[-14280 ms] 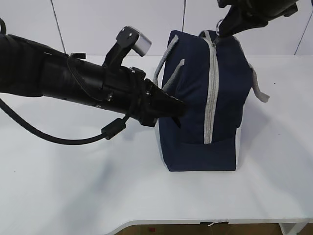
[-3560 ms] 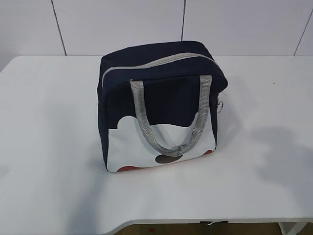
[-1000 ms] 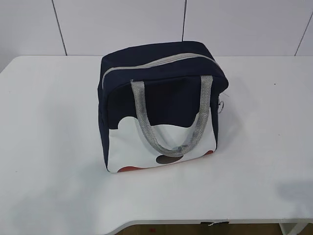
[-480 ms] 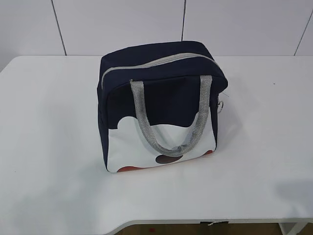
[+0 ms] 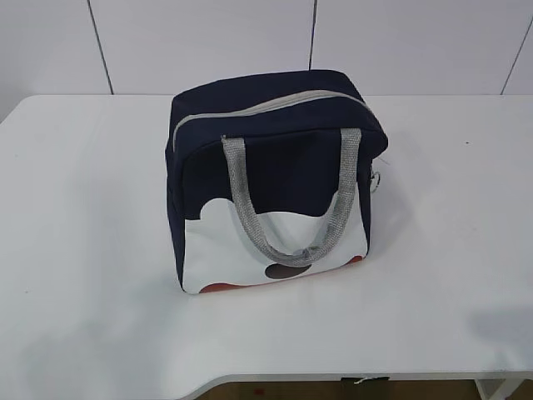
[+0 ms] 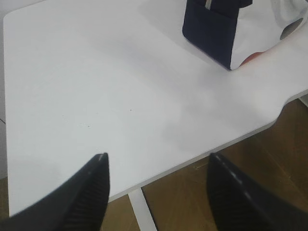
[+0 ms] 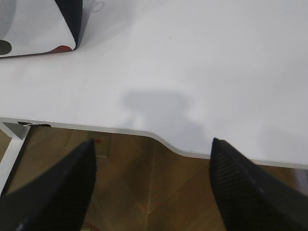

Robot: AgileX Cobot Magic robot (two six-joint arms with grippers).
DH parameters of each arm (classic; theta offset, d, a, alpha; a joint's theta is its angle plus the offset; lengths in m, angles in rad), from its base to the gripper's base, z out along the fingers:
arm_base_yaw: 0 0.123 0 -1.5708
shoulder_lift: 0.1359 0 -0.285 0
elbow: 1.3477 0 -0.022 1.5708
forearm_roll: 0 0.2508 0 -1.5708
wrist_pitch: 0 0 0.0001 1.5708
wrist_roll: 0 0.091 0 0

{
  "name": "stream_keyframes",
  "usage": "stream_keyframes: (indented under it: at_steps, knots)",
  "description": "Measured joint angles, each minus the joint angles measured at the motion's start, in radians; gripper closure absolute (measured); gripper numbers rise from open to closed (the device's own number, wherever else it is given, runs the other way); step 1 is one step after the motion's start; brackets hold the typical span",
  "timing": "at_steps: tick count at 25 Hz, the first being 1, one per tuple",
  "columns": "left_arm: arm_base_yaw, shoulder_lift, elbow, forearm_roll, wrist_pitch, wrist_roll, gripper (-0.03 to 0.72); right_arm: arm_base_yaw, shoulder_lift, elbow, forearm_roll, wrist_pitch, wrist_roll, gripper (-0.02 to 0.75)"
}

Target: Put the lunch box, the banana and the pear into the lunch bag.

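bag point(image 5: 275, 179) mid-worktop point(image 5: 83, 250), zipped, soft fabric, likely light | best hold: handles point(image 5: 287, 217) or ring pull point(image 5: 377, 177) | left gripper point(image 6: 156, 187), right gripper point(image 7: 151, 175) both spread, empty, near front edge

The lunch bag point(image 5: 275, 179) stands upright on the counter point(image 5: 92, 250), a boxy navy fabric bag with a white lower panel facing front, marked with a dark spot and a reddish patch at the bottom edge. Its grey zipper point(image 5: 266, 107) runs closed along the top, and a metal ring pull point(image 5: 377, 178) hangs at one side. A grey webbing handle point(image 5: 287, 218) droops in a loop over the white panel. The bag sits well ahead of the left end effector point(image 6: 156, 185), up and to one side, and well apart from the right end effector point(image 7: 151, 180), up and to the other side. The lunch box, banana and pear show in no view, possibly inside the bag.
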Motion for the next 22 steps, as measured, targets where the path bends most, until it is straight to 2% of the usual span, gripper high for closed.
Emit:
stream_keyframes:
  at_steps: [4, 7, 15, 22]
  knots:
    - [0.000, 0.000, 0.002, 0.000, 0.002, -0.001, 0.221, 0.000, -0.022, 0.002, 0.000, -0.001, 0.000, 0.158]
    - [0.031, 0.000, 0.002, -0.002, 0.002, -0.001, 0.222, 0.000, -0.022, 0.002, 0.000, -0.001, 0.000, 0.159]
    - [0.185, 0.000, 0.002, -0.002, 0.002, -0.001, 0.239, 0.000, -0.022, 0.002, 0.000, -0.001, 0.002, 0.159]
    - [0.294, 0.000, 0.002, -0.002, 0.002, -0.001, 0.245, -0.050, -0.022, 0.002, 0.000, -0.001, 0.002, 0.160]
